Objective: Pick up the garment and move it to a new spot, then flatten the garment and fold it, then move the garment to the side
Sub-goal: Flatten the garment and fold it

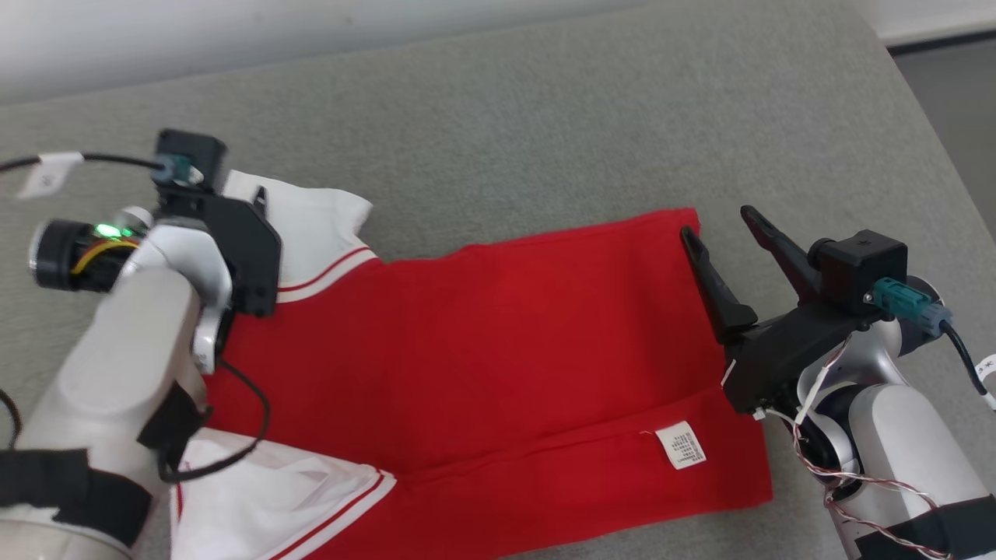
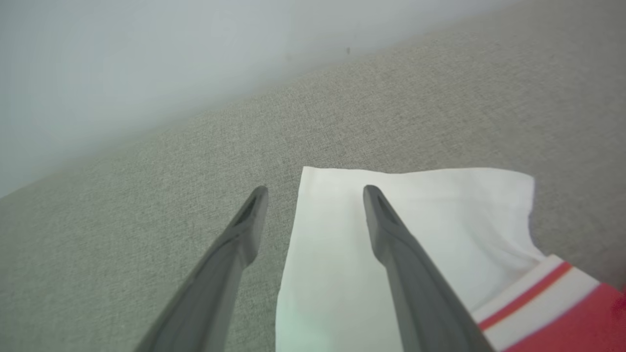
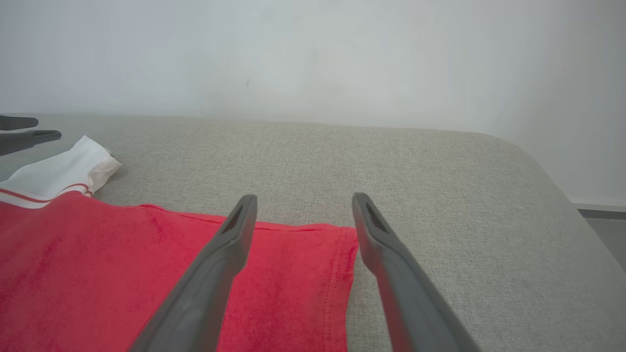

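Beneath left hand (image 2: 315,188) — garment (image 1: 482,350) sleeve edge | right hand (image 1: 716,222) astride hem corner

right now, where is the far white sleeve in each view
head view: far white sleeve, upper left.
left wrist view: sleeve, lower middle to right.
right wrist view: sleeve, left edge, mid height.
shared landmark: red stripe at the sleeve's base.

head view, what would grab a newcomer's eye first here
A bright red garment lies spread across the grey surface. The open right gripper straddles its right edge. The open left gripper straddles the edge of the white sleeve at upper left.
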